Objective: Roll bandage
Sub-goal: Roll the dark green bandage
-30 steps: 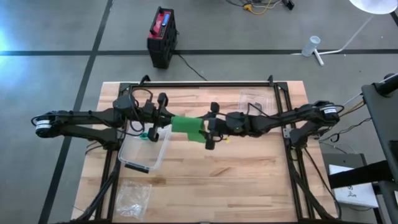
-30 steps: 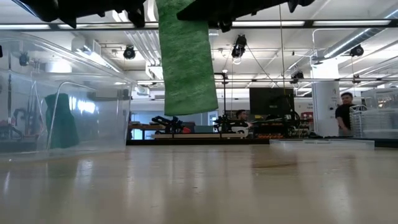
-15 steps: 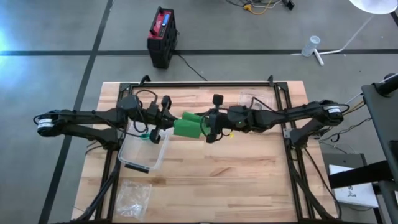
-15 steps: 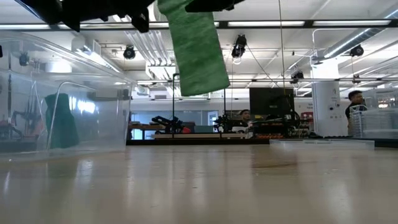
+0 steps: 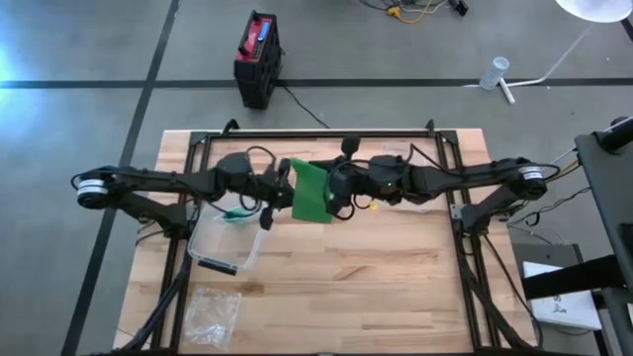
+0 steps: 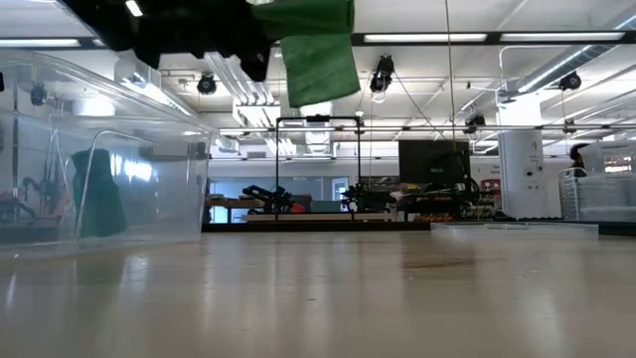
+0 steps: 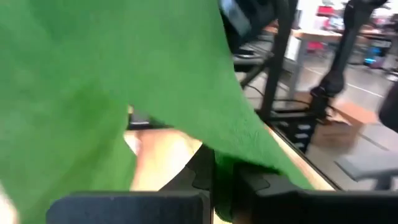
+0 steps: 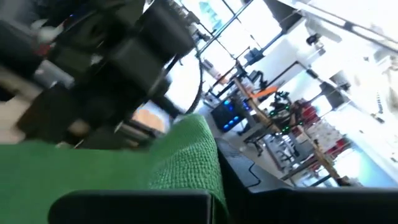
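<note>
Jaws hidden behind green bandage (image 5: pixel 312 192)

- A robotics lab: wooden bench (image 5: pixel 326 287) on a grey concrete floor (image 5: pixel 79 119).
- Beyond it, strip ceiling lights (image 6: pixel 437 38), exposed ducts (image 6: pixel 234 75), and distant workstations (image 6: pixel 437 194).

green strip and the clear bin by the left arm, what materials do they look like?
Green bandage: soft matte fabric, probably a crepe or knit weave; its texture shows in the right wrist view, and it hangs limp. Clear bin: likely glossy transparent rigid plastic; the wooden table shows through it.
</note>
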Controlling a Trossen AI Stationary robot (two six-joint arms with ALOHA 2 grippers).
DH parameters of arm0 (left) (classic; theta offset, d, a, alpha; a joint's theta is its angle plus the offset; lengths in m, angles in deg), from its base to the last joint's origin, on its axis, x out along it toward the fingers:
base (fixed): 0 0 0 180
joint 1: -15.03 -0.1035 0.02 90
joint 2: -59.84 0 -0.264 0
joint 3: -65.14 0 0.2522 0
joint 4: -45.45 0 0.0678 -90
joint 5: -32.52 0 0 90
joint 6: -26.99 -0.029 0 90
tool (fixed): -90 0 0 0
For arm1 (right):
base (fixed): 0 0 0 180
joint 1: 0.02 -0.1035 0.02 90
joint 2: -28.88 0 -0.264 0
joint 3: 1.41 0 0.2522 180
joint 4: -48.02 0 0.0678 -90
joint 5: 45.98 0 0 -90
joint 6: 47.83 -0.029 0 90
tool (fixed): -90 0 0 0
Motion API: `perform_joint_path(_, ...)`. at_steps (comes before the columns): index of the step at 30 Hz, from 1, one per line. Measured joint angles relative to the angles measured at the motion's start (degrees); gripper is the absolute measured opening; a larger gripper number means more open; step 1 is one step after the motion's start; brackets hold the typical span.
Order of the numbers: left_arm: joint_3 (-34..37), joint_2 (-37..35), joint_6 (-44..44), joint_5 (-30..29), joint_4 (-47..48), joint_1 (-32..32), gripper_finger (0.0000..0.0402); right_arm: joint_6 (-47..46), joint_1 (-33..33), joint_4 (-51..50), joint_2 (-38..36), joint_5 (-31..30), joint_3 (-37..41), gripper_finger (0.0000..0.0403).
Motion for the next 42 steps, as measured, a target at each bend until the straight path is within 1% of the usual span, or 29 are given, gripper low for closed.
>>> perform_joint_path(4,-2.3,4.7,-1.3,5.4,-0.3,0.1,0.0009,2.3,0.4,0.2,0.0,-0.2,-1.9,0.0001)
perform_joint_path(7,-3.3,6.7,-1.9,10.4,-1.8,0.6,0.0009,2.9,1.2,-0.2,-0.1,-2.5,-2.0,0.0001)
perform_joint_path(9,-3.8,7.0,-1.5,11.5,-2.5,0.7,0.0009,3.0,1.8,-1.8,-0.7,-4.8,-1.9,0.0001)
perform_joint_path(12,-3.5,6.1,-1.3,11.2,-2.2,0.6,0.0009,2.6,2.0,-5.0,-1.9,-7.7,-1.9,0.0)
perform_joint_path(14,-3.0,5.0,-1.3,9.0,-1.5,0.5,0.0009,1.9,1.9,-6.7,-2.9,-8.8,-1.9,0.0)
perform_joint_path(19,-1.6,2.1,-1.8,4.1,-0.7,0.5,0.0009,-0.5,1.6,-7.4,-5.3,-8.9,-1.9,0.0)
perform_joint_path(23,-1.1,0.0,-2.6,-2.8,2.3,0.4,0.0009,-0.5,0.6,-6.8,-6.8,-8.5,-1.9,0.0)
perform_joint_path(27,-1.0,-1.6,-4.0,-8.9,5.8,0.4,0.0009,-0.5,-1.0,-6.2,-8.1,-5.4,-1.9,0.0)
perform_joint_path(29,-1.0,-1.7,-4.2,-11.1,6.0,0.4,0.0009,-0.5,-1.9,-5.8,-8.4,-4.3,-1.9,0.0)
perform_joint_path(36,-1.0,-1.4,-4.1,-12.8,6.5,0.4,0.0009,2.3,-3.7,-3.2,-8.4,-4.0,-1.9,0.0)
perform_joint_path(40,-1.0,-1.5,-4.5,-16.8,7.2,0.4,0.0009,2.9,-4.4,-2.0,-8.8,-4.1,-1.9,0.0)
perform_joint_path(42,-1.0,-1.5,-6.0,-19.0,8.3,0.4,0.0009,2.9,-5.0,-1.7,-9.1,-4.1,-1.9,0.0)
